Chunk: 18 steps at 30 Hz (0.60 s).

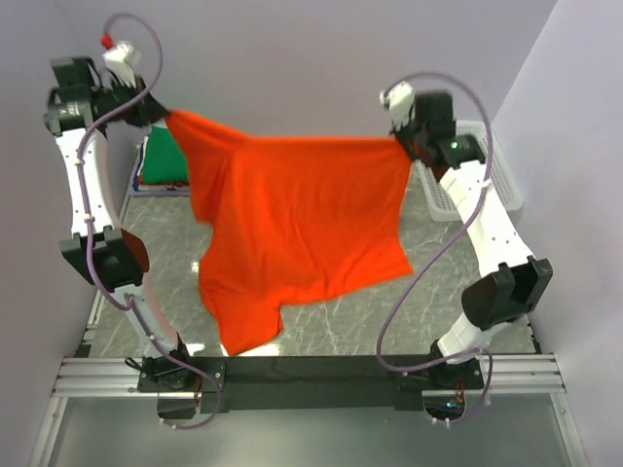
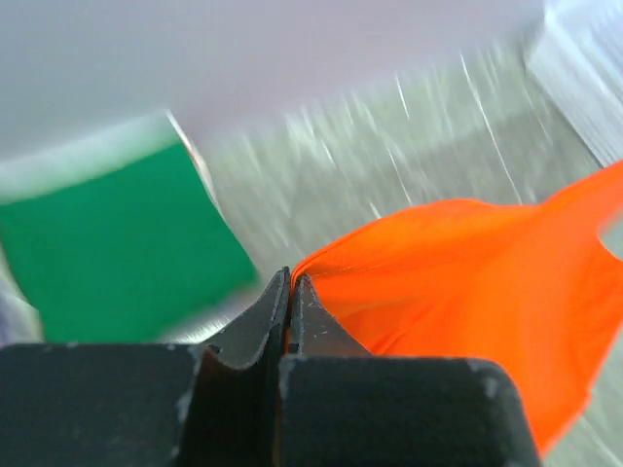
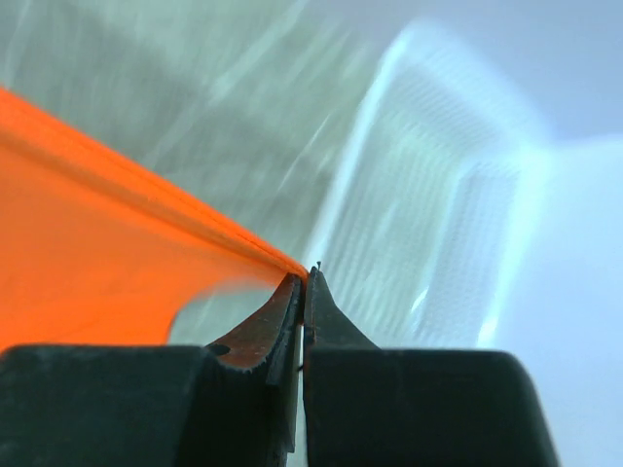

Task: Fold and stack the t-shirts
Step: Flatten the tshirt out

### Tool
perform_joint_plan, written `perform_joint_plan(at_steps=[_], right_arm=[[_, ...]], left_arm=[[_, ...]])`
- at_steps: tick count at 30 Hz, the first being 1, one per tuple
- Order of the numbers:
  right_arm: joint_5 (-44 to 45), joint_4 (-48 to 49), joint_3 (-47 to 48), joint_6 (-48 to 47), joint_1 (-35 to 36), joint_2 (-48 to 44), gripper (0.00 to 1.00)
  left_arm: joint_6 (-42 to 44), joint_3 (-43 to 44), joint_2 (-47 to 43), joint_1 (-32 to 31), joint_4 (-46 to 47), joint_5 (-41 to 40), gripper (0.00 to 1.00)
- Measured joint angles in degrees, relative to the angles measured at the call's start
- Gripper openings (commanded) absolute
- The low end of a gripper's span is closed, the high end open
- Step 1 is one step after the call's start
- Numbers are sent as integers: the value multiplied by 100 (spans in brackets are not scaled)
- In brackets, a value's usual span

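The left gripper [image 2: 290, 292] and right gripper [image 3: 304, 284] pinch opposite corners of the orange t-shirt [image 1: 292, 214], stretched above the table [image 1: 331, 326]; lowering evenly, edge taut, should lay it flat.

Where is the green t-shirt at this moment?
In the top view the green t-shirt lies at the far left corner of the table, beside the left arm, partly hidden by the raised orange t-shirt.

- orange t-shirt [image 1: 302, 214]: soft matt cloth, thin, wrinkly
- green t-shirt [image 1: 161, 161]: matt cloth too
- table [image 1: 360, 321]: grey marble-look top, smooth w/ slight sheen
- basket [image 1: 506, 185]: white plastic lattice, bit glossy
- base rail [image 1: 97, 375]: bare silver metal, ribbed
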Motion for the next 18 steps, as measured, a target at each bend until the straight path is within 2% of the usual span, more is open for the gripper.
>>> perform_joint_plan(at_steps=[1, 3, 6, 9, 11, 14, 18], right_arm=[[13, 87, 439, -2, -20, 101, 0], [76, 210, 1335, 9, -46, 330, 0], [162, 396, 2439, 26, -63, 529, 0], [214, 776, 2844, 24, -68, 306, 0], [188, 962, 2736, 22, -66, -20, 0], [85, 1128, 2000, 0, -68, -863, 0], [-227, 817, 608, -203, -61, -2028, 0]], left_arm=[[-81, 437, 50, 0, 179, -28, 0], [-334, 758, -68, 9, 763, -96, 0], [-828, 205, -706, 57, 1952, -219, 0], [-1327, -533, -1587, 164, 3091, -369, 0], [-1539, -566, -2006, 221, 3587, -380, 0], [-1714, -713, -2658, 280, 3989, -142, 1], [-1268, -1740, -3679, 354, 3467, 778, 0]])
